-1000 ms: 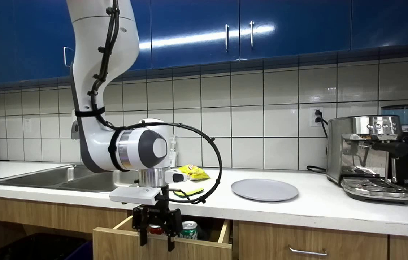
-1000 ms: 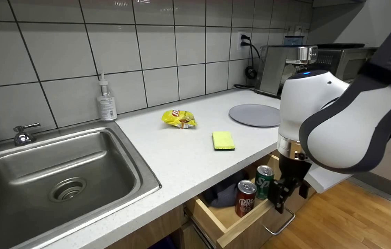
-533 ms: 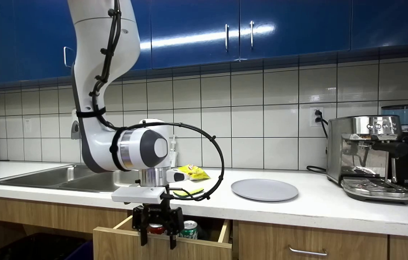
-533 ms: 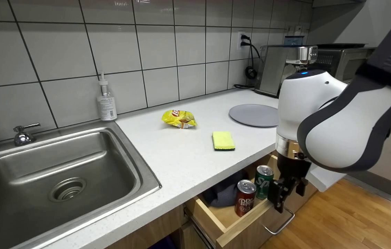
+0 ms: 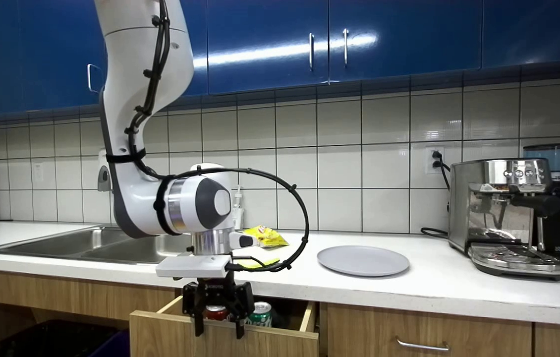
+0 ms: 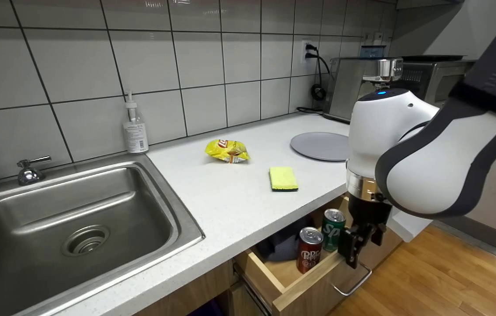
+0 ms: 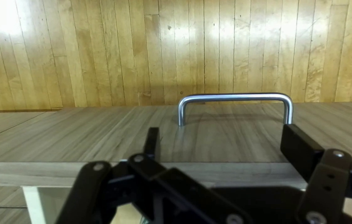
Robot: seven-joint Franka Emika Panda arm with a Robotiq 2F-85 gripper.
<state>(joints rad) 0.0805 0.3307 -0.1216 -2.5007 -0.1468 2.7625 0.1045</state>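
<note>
My gripper (image 5: 219, 329) is open and empty, pointing down at the open wooden drawer (image 5: 171, 339). In the wrist view its fingers (image 7: 221, 137) are spread beside the drawer's front panel (image 7: 101, 133), near the metal handle (image 7: 235, 97); whether they touch the panel is hard to tell. In an exterior view the gripper (image 6: 365, 250) is at the drawer's front edge (image 6: 309, 281), above the handle (image 6: 353, 290). A red Dr Pepper can (image 6: 309, 252) and a green Sprite can (image 6: 332, 230) stand upright in the drawer. A dark grey cloth (image 6: 281, 243) lies behind them.
On the white counter (image 6: 230, 206) are a yellow-green sponge (image 6: 283, 177), a yellow chip bag (image 6: 227, 151) and a grey plate (image 6: 320, 146). A steel sink (image 6: 160, 188) and soap bottle (image 6: 135, 136) are on one side, a coffee machine (image 5: 503, 213) on the other.
The gripper has moved slightly toward the counter. The drawer, its handle and the cans have shifted inward a little with it. The fingers stay open.
</note>
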